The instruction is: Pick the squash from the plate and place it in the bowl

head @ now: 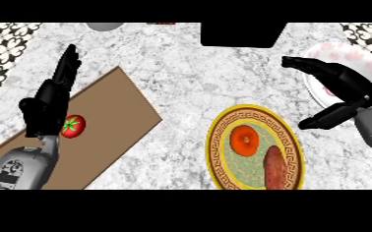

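Nearest us, the plate [218,142] still carries the orange squash [245,140], beside a reddish sweet potato [276,168], so we judge the pick has not begun. Our right robot hand [335,86] hangs spread above the pink-spotted bowl [340,54], holding nothing; it must come down-left onto the squash. Our left robot hand [52,96] rests open over the board [109,123] by a tomato [72,126].
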